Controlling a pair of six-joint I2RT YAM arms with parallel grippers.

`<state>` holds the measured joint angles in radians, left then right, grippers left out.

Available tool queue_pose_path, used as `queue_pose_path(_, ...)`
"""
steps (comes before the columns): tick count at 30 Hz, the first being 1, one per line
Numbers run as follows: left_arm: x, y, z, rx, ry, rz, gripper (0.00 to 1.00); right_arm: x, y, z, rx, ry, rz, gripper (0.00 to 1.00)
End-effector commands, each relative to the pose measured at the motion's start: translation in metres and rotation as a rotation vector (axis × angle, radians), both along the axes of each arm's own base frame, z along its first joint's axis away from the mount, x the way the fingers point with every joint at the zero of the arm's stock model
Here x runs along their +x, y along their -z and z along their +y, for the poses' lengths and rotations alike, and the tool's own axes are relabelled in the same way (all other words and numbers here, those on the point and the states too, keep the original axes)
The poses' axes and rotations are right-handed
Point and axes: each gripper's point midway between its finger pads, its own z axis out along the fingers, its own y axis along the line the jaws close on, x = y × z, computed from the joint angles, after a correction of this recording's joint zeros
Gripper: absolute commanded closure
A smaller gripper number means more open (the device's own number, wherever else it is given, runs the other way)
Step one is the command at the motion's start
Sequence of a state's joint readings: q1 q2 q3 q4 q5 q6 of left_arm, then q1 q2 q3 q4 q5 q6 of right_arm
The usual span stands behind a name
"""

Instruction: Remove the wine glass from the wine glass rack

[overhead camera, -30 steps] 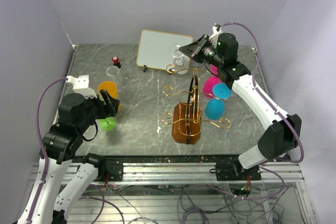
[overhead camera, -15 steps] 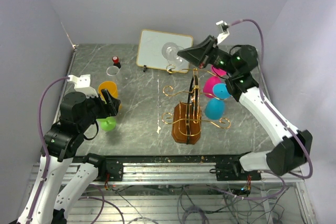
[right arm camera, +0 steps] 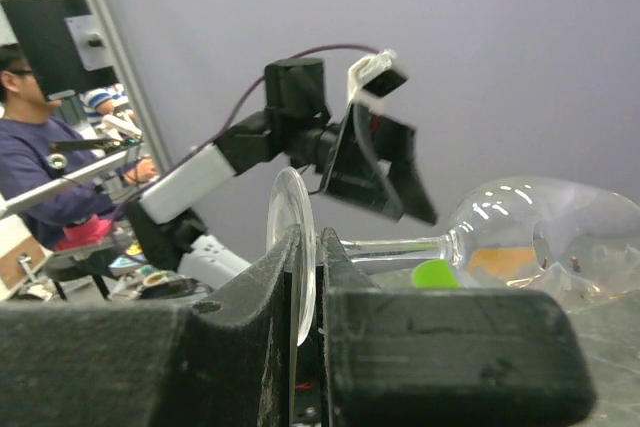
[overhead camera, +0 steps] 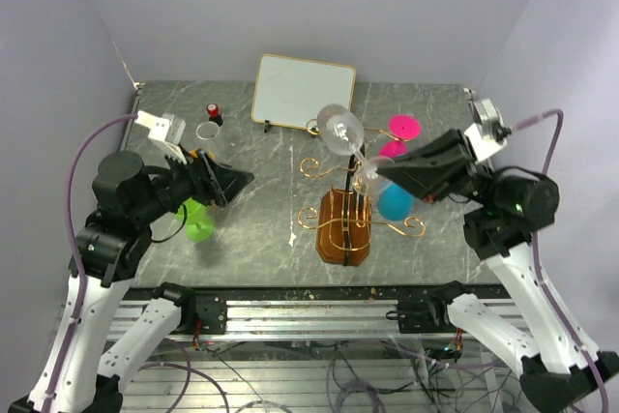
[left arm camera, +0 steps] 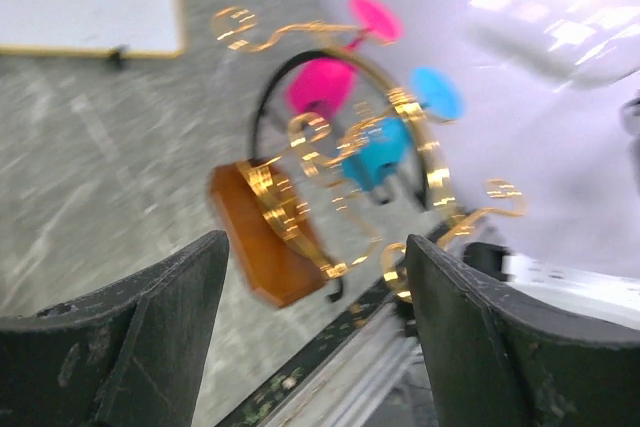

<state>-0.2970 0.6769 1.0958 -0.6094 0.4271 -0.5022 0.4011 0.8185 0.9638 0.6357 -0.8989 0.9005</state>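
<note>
Finding: the clear stemmed wine glass (overhead camera: 338, 130) is off its perch and held by the right tool (overhead camera: 389, 173). The tool's fingers are pressed together on the edge of the glass's round foot. In the right wrist view no gold wire shows around the stem or the bowl (right arm camera: 520, 232).

Position: in the overhead view the glass lies over the top of the brown wooden violin-shaped rack with gold wire scroll arms (overhead camera: 344, 229). The rack stands near the middle of the grey marbled bench (overhead camera: 261, 210), somewhat toward its near edge. How far the glass is above the rack cannot be told from these views.

Governing relation: the long axis of the glass runs close to level. It starts at the foot in the right tool and passes along the stem to the bowl. The bowl points away from that tool, toward the far-left corner of the bench. Any lowering would therefore need the wrist turned first to bring the foot underneath; that is a judgement.

Left tool (overhead camera: 232, 181): its fingers are spread wide and hold nothing. It sits near the left edge of the bench and faces the rack (left arm camera: 265, 237). It is well apart from the glass, so the right arm is plainly the nearer one.

Risk, as judged: the bowl hangs far out from a thin edge grip, so a swing could pivot the glass.
</note>
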Motion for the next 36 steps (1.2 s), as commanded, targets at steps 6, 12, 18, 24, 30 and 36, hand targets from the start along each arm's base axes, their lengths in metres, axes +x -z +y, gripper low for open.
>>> queue_pose_path(6, -0.047, -0.13, -0.055, -0.447, 0.493, -0.225, 0.1, -0.067, -0.012, -0.033, 0.185, -0.083, 0.005, 1.0)
queue_pose_path(12, -0.051, -0.162, -0.056, -0.623, 0.58, -0.293, 0.05, -0.089, -0.023, -0.044, 0.288, -0.179, 0.004, 1.0)
queue_pose_path(18, -0.053, -0.163, -0.076, -0.656, 0.673, -0.242, 0.06, -0.099, -0.03, -0.054, 0.397, -0.393, 0.051, 1.0)
queue_pose_path(24, -0.06, -0.147, -0.107, -0.616, 0.74, -0.177, 0.08, -0.092, -0.033, -0.061, 0.474, -0.564, 0.078, 1.0)
queue_pose_path(30, -0.074, -0.14, -0.115, -0.646, 0.805, -0.142, 0.11, -0.085, -0.037, -0.062, 0.523, -0.498, 0.051, 1.0)
queue_pose_path(36, -0.088, -0.139, -0.115, -0.684, 0.87, -0.127, 0.17, -0.077, -0.033, -0.061, 0.535, -0.513, 0.086, 1.0)
